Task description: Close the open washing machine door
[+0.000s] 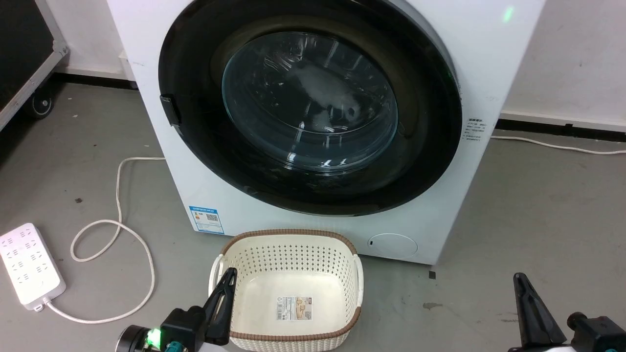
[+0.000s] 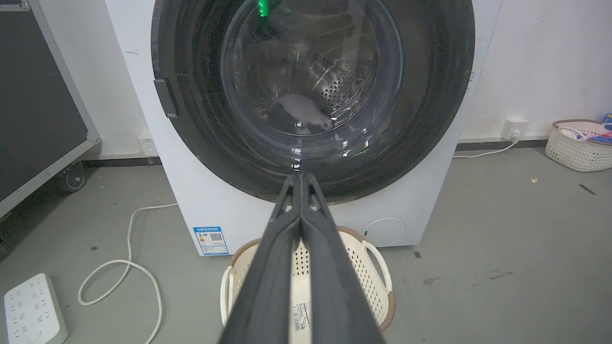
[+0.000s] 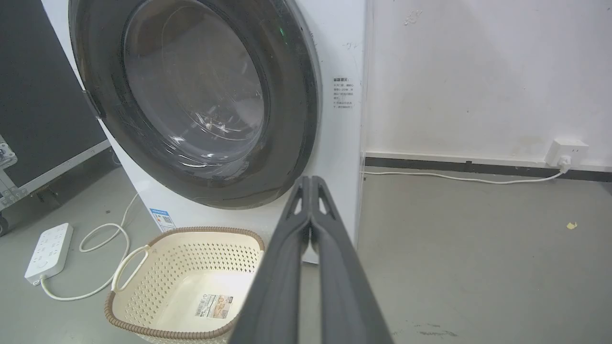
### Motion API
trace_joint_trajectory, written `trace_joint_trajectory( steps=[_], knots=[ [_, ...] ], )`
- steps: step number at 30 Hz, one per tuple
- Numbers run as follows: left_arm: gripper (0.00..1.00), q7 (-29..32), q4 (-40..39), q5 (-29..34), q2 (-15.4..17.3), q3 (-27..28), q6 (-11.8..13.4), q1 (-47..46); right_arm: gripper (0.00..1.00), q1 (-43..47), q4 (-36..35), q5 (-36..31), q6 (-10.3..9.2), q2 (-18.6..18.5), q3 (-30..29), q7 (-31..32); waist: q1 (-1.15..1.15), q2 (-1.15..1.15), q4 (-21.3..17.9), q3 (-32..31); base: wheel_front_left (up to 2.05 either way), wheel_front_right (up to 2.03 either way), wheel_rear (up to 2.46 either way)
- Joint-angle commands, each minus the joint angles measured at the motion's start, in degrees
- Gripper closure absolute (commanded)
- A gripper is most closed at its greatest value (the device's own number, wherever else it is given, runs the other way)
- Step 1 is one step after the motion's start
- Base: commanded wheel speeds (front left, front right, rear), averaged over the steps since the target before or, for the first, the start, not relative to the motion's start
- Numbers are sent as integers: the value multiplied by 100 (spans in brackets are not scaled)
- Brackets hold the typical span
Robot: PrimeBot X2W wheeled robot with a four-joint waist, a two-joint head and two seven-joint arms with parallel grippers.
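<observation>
The washing machine (image 1: 489, 58) is a big white box standing against the wall. Its washing machine door (image 1: 310, 100), with a wide glossy black rim and a bulging glass centre, stands slightly open; its latch tab sits at the left rim. Through the glass of the washing machine door (image 2: 311, 81) the steel drum shows. My left gripper (image 1: 228, 276) is shut and empty, low at the front left, over the basket's left rim. In the left wrist view my left gripper (image 2: 300, 177) points at the door's lower rim. My right gripper (image 1: 520, 279) is shut, low at the right over bare floor; the right gripper (image 3: 311, 179) holds nothing.
A cream perforated basket (image 1: 293, 237) with nothing in it stands on the floor before the machine. A white power strip (image 1: 29, 266) and looped cable (image 1: 117, 195) lie at the left. A black wheeled case (image 1: 24, 49) stands far left. Another basket (image 2: 578, 148) sits by the right wall.
</observation>
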Motion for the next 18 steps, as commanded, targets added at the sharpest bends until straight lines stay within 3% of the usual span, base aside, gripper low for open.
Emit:
trace_joint_trajectory(
  steps=[1,18],
  knots=[
    [100,27,-38,41,-24,30,28,-27,100,-62,-40,-44,1,4,15,32,0,0,-5,1,0,0,0],
    [100,226,-144,97,-67,168,78,-56,100,-150,-115,-154,1,8,78,231,0,0,-94,29,0,0,0]
  ],
)
